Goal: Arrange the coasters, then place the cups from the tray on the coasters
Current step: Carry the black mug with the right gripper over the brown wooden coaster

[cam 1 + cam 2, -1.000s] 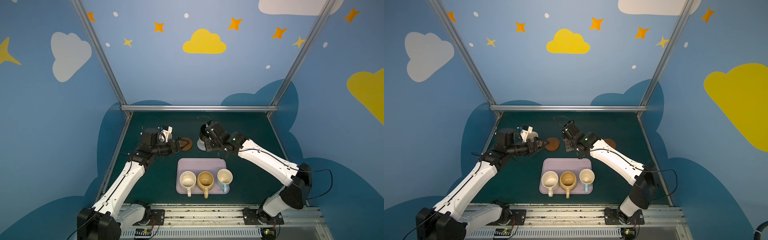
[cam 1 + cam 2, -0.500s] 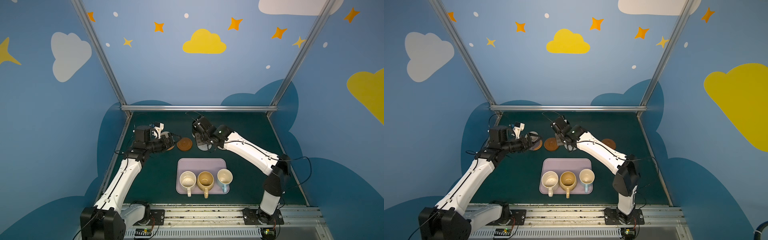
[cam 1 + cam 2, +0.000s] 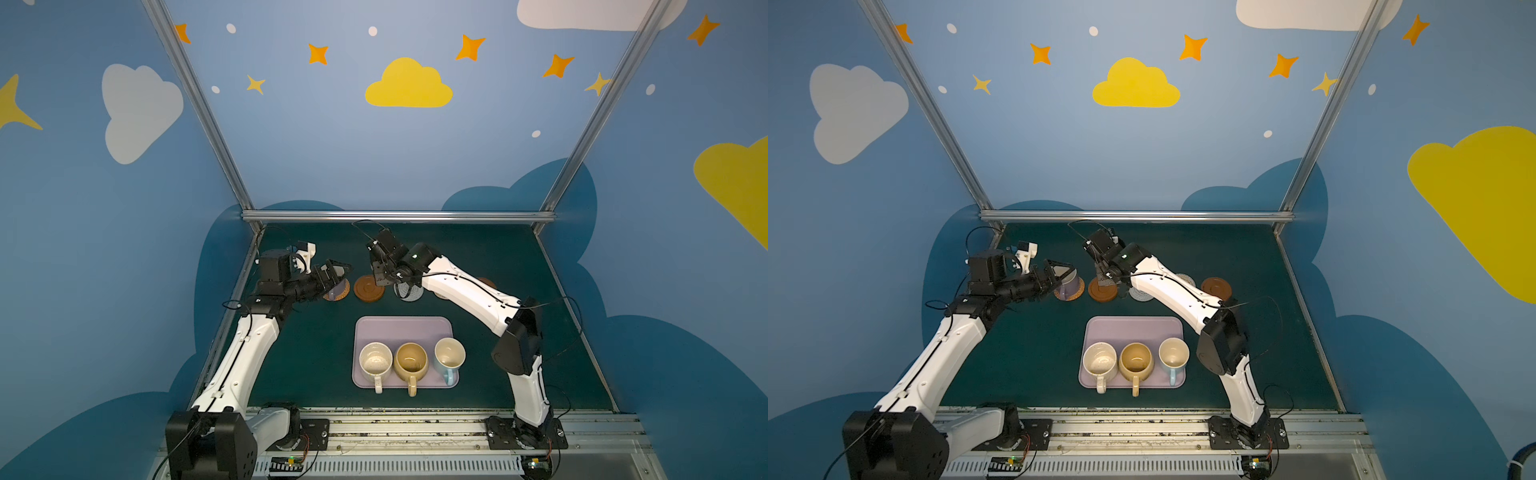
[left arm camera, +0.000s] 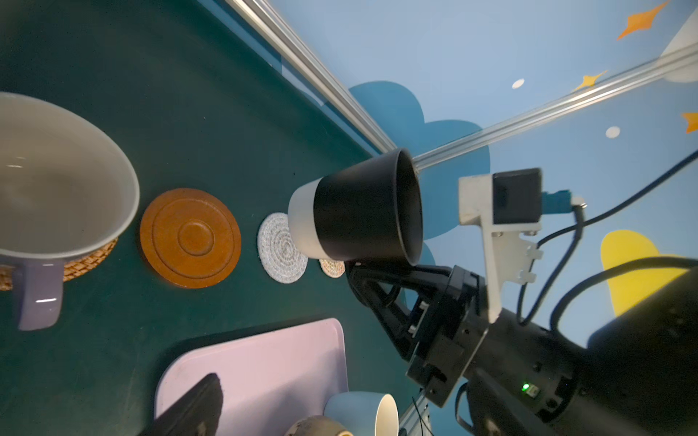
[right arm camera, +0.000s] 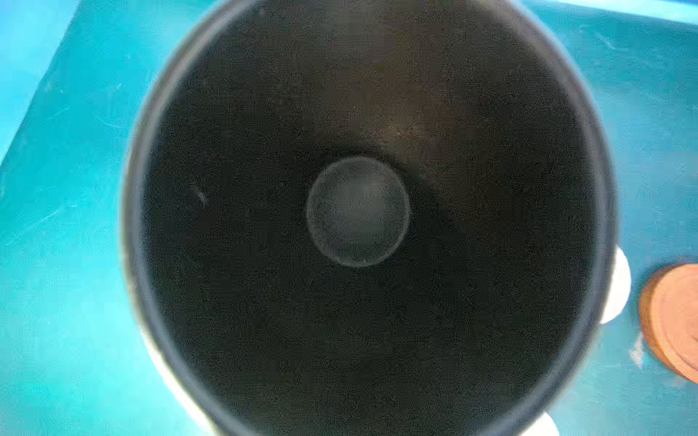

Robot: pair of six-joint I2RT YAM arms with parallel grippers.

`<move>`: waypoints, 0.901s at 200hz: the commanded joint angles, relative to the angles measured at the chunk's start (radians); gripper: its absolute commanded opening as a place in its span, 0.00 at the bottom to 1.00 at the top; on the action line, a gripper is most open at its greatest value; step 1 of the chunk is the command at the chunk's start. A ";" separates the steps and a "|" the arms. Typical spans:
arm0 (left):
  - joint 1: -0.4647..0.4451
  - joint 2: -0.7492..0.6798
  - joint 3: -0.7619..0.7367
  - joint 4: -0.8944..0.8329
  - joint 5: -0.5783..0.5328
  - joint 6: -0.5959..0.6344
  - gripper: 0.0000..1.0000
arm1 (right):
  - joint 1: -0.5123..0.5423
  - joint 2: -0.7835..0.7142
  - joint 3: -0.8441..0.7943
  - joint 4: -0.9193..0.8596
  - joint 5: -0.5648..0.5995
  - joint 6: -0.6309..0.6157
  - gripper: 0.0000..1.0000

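Right gripper (image 4: 362,268), out beyond the pale lilac rectangular tray (image 3: 403,328), was clamped tight on the black ceramic mug (image 4: 359,211), which hung in the air behind the brown round coaster (image 4: 282,247). Placement needed, as I read it: mug level, pale base centred over the disc, slow descent, release only once seated flat.

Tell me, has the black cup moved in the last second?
Yes: the black cup has shifted left in both top views, relative to the tray.

left arm (image 3: 249,353), right arm (image 3: 465,291): white shells, black joints, black cables; bases (image 3: 210,446) at 7 and 5 o'clock, seemingly screwed.
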 commanded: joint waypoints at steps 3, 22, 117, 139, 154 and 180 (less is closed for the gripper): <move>0.008 0.002 -0.022 0.049 0.017 -0.032 1.00 | 0.010 0.030 0.089 -0.012 0.013 0.048 0.00; 0.008 0.009 -0.031 0.059 0.022 -0.042 1.00 | 0.011 0.058 0.107 -0.010 -0.006 0.075 0.00; 0.016 0.019 -0.082 0.100 -0.044 -0.065 0.99 | 0.014 0.205 0.214 -0.034 -0.031 0.153 0.00; 0.040 0.019 -0.094 0.091 -0.052 -0.063 0.99 | 0.015 0.223 0.221 -0.034 -0.029 0.168 0.00; 0.053 0.015 -0.097 0.088 -0.053 -0.051 0.99 | 0.015 0.241 0.235 -0.042 -0.030 0.170 0.00; 0.053 0.044 -0.063 0.015 -0.019 -0.001 0.98 | 0.017 0.264 0.254 -0.042 -0.030 0.172 0.00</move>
